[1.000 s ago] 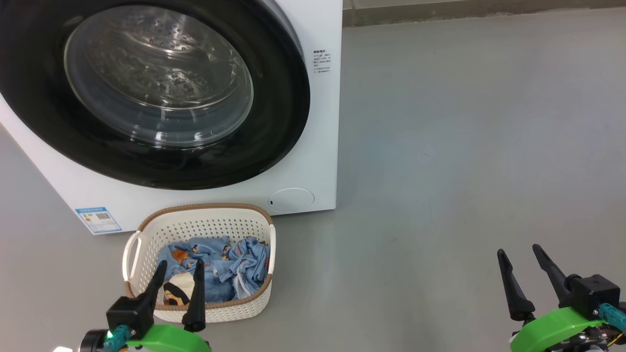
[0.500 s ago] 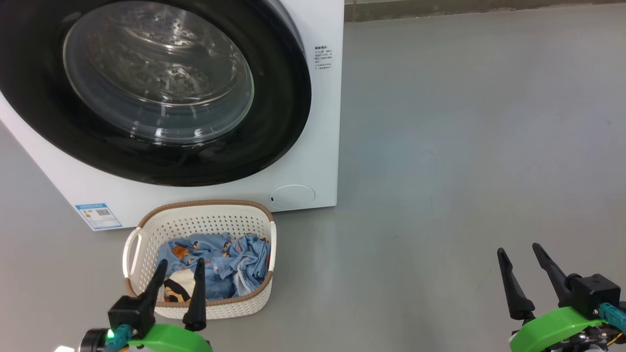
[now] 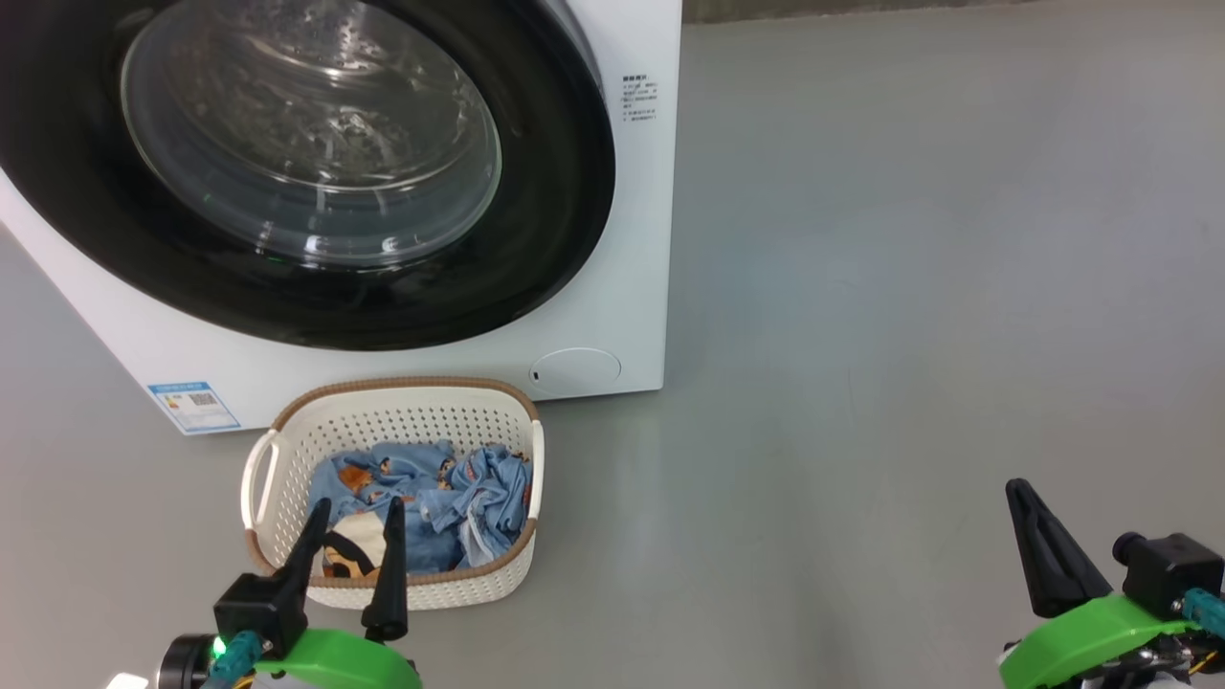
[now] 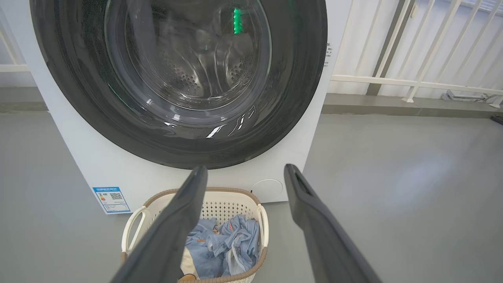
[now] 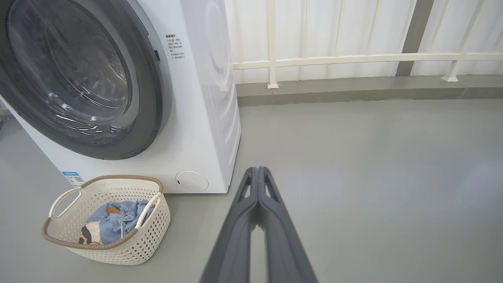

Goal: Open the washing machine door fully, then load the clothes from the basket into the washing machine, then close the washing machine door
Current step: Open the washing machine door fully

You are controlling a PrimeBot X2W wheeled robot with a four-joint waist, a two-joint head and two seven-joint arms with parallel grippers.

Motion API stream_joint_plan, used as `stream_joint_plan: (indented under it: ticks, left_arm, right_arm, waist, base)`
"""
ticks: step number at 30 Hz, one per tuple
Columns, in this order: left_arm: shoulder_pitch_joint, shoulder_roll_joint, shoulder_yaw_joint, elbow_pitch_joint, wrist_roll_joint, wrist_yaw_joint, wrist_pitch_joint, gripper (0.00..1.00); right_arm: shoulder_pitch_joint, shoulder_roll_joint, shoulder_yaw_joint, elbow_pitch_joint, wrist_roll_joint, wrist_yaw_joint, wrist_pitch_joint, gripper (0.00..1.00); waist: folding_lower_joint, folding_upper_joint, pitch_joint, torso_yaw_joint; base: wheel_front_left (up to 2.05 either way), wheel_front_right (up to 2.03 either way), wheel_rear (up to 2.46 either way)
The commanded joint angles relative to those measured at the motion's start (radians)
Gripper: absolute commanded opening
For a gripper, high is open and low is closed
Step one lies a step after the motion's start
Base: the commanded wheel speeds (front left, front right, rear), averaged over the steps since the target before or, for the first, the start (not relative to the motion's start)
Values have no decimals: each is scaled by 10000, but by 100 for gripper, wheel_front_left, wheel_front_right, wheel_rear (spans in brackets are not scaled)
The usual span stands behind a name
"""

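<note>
Since washing machine (image 3: 622,306) has washing machine door (image 3: 560,211) only slightly ajar, opening comes first: catch black rim, likely at right edge, swing wide, clear of basket (image 3: 412,421) on floor (image 3: 861,287) just below. Inside, clothes (image 3: 431,498) bundled. Jaws: left gripper (image 3: 357,504) wide apart, empty, near basket; right gripper (image 3: 1016,490) pressed together, empty, well apart from basket.

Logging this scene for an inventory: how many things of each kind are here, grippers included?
Big white front-loading washing machine: 1
Cream-white perforated plastic basket with brown rim: 1
Bundle of light blue printed clothes: 1
Dark two-fingered grippers: 2 (left gripper, right gripper)
Total: 5
</note>
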Motion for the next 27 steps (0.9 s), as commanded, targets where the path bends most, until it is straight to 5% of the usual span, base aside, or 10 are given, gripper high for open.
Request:
stream_joint_plan:
  ticks: [1, 12, 21, 27]
  left_arm:
    - [-409, 181, 257, -355, -16, 94, -120, 100]
    - [-682, 181, 75, -858, -226, 258, -120, 100]
    - [-1187, 181, -268, -1395, -262, 514, -120, 100]
    - [-1674, 181, -476, -1693, -276, 642, -120, 100]
  right_arm:
    - [-488, -134, 192, -191, 394, 16, 35, 0]
    - [-1584, -420, 434, 227, 3969, 16, 771, 0]
    - [-3389, -383, 185, 693, 9223, 16, 3185, 0]
    - [-5107, -273, -364, 1480, 11597, 16, 4740, 0]
  waist:
    - [0, 0, 141, 37]
    - [0, 0, 958, 231]
    - [0, 0, 2119, 437]
    - [0, 0, 2954, 617]
  base:
    - [0, 0, 0]
    - [0, 0, 0]
    - [0, 0, 0]
    - [0, 0, 0]
